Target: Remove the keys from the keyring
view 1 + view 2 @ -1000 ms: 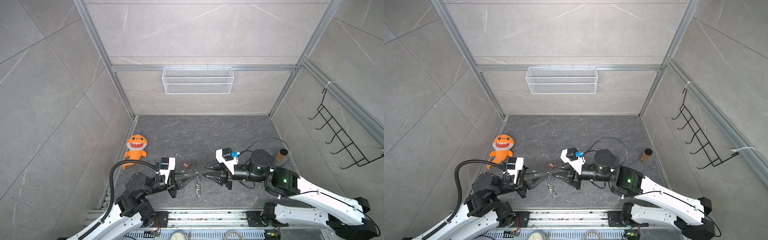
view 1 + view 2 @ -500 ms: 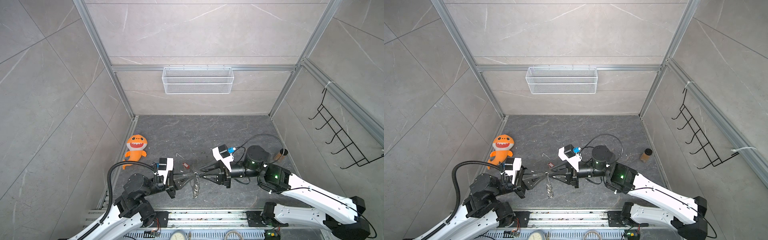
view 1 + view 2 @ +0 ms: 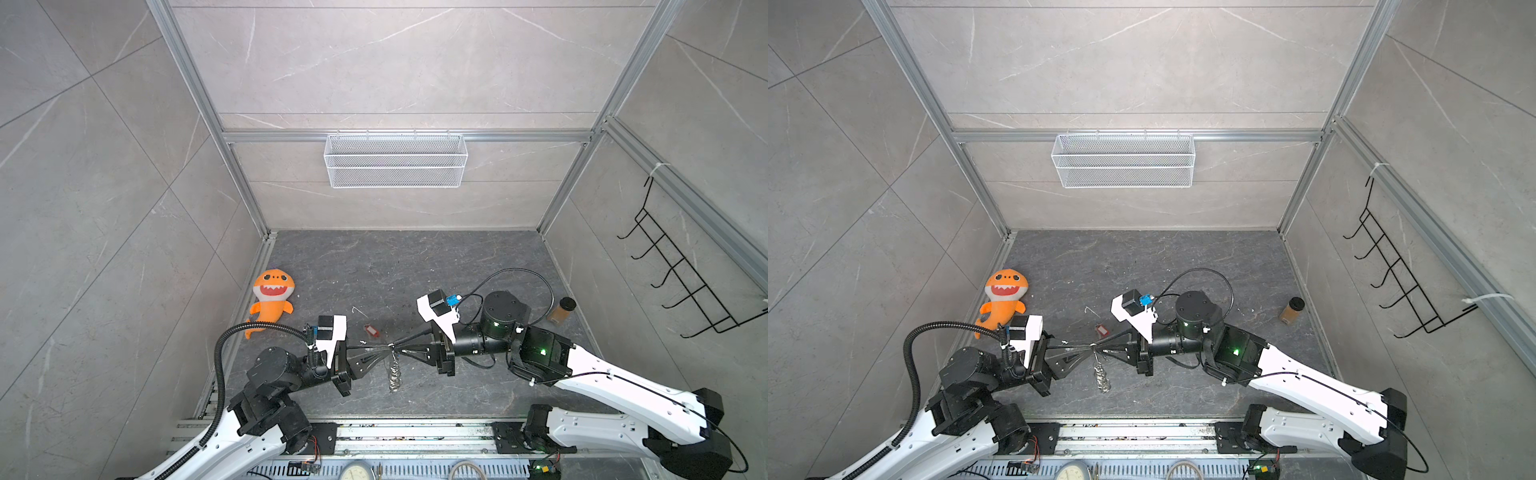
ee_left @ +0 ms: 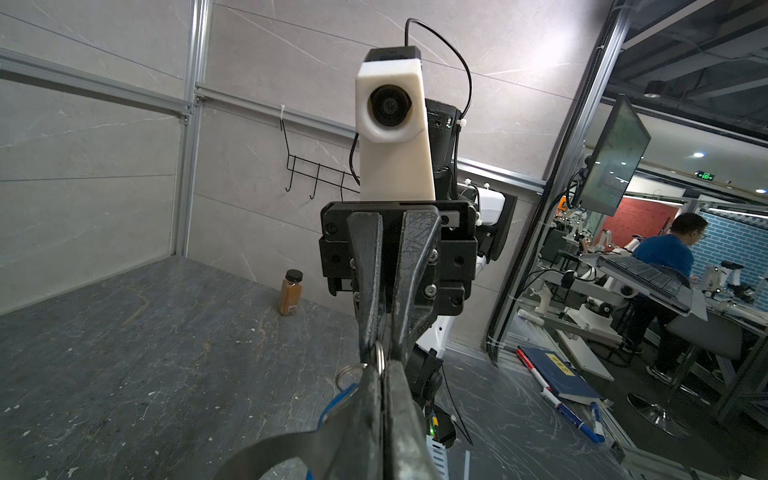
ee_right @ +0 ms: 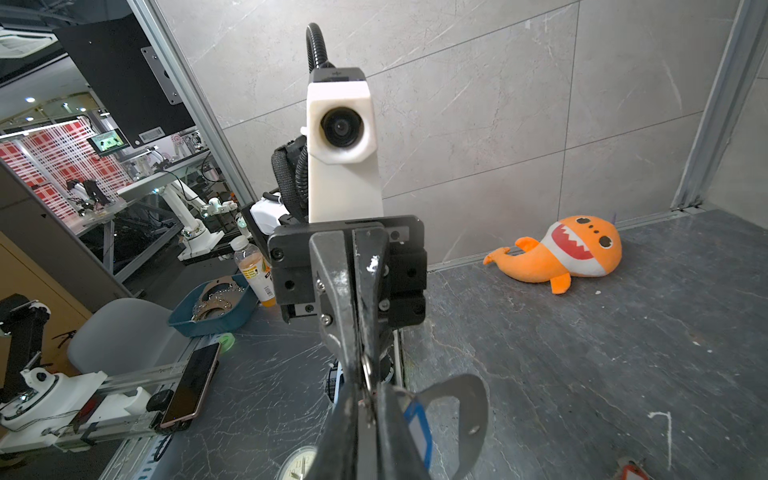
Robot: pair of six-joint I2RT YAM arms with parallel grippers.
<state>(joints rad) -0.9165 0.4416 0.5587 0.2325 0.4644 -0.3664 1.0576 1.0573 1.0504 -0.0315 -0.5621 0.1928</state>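
Both grippers meet tip to tip high over the dark floor. My left gripper (image 3: 387, 347) is shut on a silvery ring (image 4: 379, 360) of the keyring. The right gripper (image 3: 395, 344) faces it, its fingers pinched on the same ring (image 5: 367, 370). The keyring's chain (image 3: 394, 376) hangs below the tips in both top views. A blue-tagged key (image 5: 418, 432) and the grey strap loop (image 5: 467, 399) dangle beside the right fingers. The red-tagged key (image 3: 371, 330) lies loose on the floor just behind the grippers.
An orange shark plush (image 3: 272, 299) lies at the left wall. A brown spice jar (image 3: 561, 309) stands at the right wall. A wire basket (image 3: 395, 160) hangs on the back wall and a black hook rack (image 3: 685, 282) on the right wall.
The right gripper has moved left up to the left gripper's tips and its jaws have closed onto the ring. The left gripper has stayed shut in place.
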